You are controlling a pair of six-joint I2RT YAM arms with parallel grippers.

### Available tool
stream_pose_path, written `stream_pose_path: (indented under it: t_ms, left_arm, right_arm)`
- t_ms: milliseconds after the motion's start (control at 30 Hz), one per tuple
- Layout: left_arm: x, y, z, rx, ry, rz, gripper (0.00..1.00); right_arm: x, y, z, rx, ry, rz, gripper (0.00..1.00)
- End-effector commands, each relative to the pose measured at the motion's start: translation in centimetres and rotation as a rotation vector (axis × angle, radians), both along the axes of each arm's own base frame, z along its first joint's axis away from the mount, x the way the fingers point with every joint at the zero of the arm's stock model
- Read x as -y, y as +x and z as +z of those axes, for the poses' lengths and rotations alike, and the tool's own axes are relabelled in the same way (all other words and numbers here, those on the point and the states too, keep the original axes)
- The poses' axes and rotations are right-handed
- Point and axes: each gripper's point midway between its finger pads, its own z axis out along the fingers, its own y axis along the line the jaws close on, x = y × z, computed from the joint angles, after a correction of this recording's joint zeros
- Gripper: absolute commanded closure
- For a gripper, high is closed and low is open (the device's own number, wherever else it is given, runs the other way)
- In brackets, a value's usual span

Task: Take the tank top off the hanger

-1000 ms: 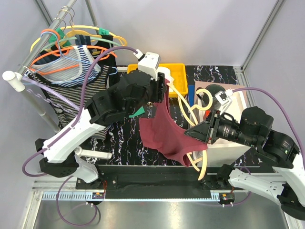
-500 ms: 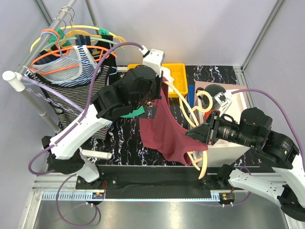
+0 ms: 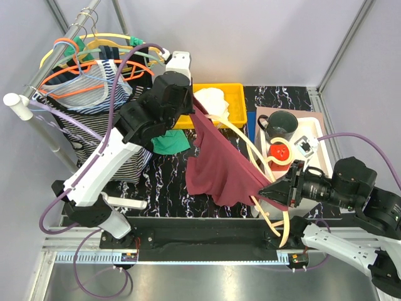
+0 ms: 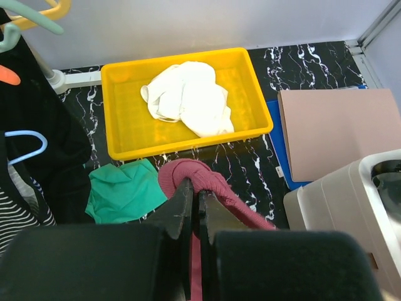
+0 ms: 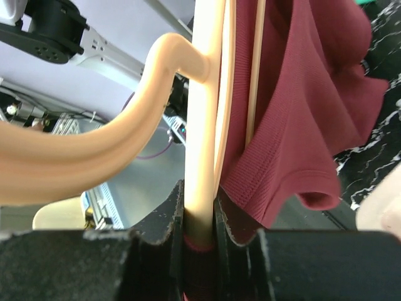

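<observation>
The maroon tank top (image 3: 222, 169) hangs stretched over the table between my two arms. My left gripper (image 3: 195, 108) is shut on its strap (image 4: 207, 182), which loops over the fingertips in the left wrist view. My right gripper (image 3: 266, 191) is shut on the cream plastic hanger (image 3: 250, 150), with maroon cloth pinched beside it. In the right wrist view the hanger bar (image 5: 203, 125) runs up between the jaws and the tank top (image 5: 301, 106) drapes to its right. The hanger's lower end (image 3: 285, 229) sticks out below the right gripper.
A yellow bin (image 3: 232, 103) holds a white cloth (image 4: 188, 97). A green cloth (image 3: 170, 143) lies on the black marbled table. A rack at the left carries several hangers with striped clothes (image 3: 94, 88). A white tray (image 3: 316, 144) holds a dark mug (image 3: 282, 125) and a red object (image 3: 280, 152).
My left gripper has pulled the strap back and to the left, stretching the tank top. My right gripper has drawn the hanger down and toward the near right edge.
</observation>
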Motion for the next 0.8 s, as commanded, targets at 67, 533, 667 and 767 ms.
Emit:
stream_pose_path:
  t_ms: [67, 533, 667, 767]
  left_arm:
    - [-1.2, 0.8, 0.4, 0.016, -0.040, 0.025, 1.00]
    - [-3.3, 0.2, -0.1, -0.019, -0.096, 0.017, 0.99]
    - [-3.6, -1.1, 0.7, -0.027, -0.158, -0.024, 0.69]
    - [-3.6, -2.3, 0.8, -0.045, -0.191, -0.055, 0.43]
  right_arm:
    - [1.7, 0.9, 4.4, 0.178, 0.112, -0.087, 1.00]
    - [-4.4, 9.6, 8.2, 0.288, 0.112, -0.228, 1.00]
    - [-6.3, 12.6, 8.0, 0.313, 0.062, -0.275, 1.00]
    - [-7.4, 14.5, 7.9, 0.342, 0.007, -0.298, 1.00]
